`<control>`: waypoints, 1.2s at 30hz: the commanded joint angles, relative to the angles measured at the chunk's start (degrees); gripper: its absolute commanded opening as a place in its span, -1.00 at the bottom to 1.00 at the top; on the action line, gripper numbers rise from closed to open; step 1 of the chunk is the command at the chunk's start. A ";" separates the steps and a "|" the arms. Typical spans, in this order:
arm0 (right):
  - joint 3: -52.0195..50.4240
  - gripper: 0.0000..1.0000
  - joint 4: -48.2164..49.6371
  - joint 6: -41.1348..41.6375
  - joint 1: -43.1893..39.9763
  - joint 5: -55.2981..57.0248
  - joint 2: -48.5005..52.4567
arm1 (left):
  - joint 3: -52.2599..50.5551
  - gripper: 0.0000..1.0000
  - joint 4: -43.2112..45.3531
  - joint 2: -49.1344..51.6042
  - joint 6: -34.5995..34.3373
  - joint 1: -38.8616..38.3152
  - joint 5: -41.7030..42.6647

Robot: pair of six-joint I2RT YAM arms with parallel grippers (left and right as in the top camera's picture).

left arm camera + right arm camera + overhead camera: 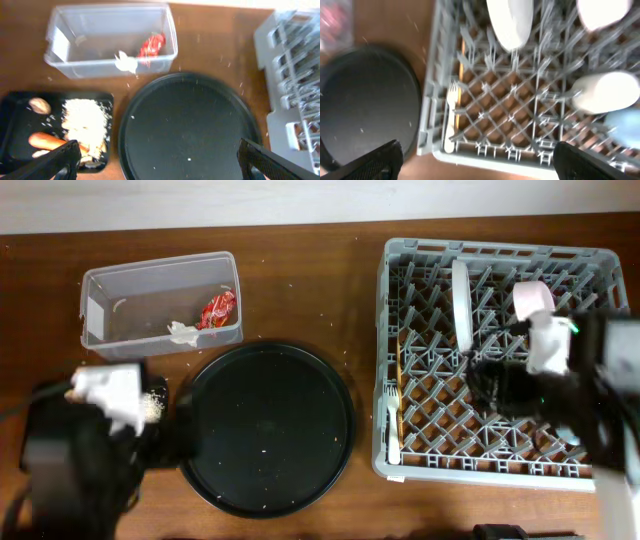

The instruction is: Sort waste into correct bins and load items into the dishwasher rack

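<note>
ahead of left fingers (50, 161): 1 tub (100, 66), 1 flat tray (15, 125), 1 round tray (190, 130), 1 wrapper (151, 45), 1 napkin (125, 62), 1 carrot (47, 141), 1 brown piece (40, 105), 1 grain heap (87, 120). ahead of right fingers (370, 160): 1 rack (432, 90), 1 plate (509, 20), 1 bowl (602, 12), 1 white cup (607, 92), 1 blue cup (625, 125), 1 fork (451, 115), 1 stick (462, 60).

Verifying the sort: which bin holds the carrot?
The shallow black tray, with the carrot beside the grains; the clear tub holds the red wrapper and napkin.
</note>
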 commanded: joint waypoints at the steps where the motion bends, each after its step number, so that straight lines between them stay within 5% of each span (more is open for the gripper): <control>1: -5.11 0.97 3.69 -0.76 -0.26 2.49 -12.31 | -10.05 0.99 4.13 -13.60 0.92 0.24 -5.84; 9: -14.91 0.97 4.50 -0.74 -0.26 3.52 -25.00 | -19.41 0.99 5.73 -22.18 0.92 0.24 -8.83; 22: -15.04 0.97 3.45 -0.74 -0.26 3.52 -25.22 | -19.69 0.99 -2.75 -22.18 0.90 0.24 -8.83; 36: -15.13 0.96 3.37 -0.76 -0.20 3.54 -25.29 | -19.69 0.99 -2.69 -22.18 0.90 0.24 -8.81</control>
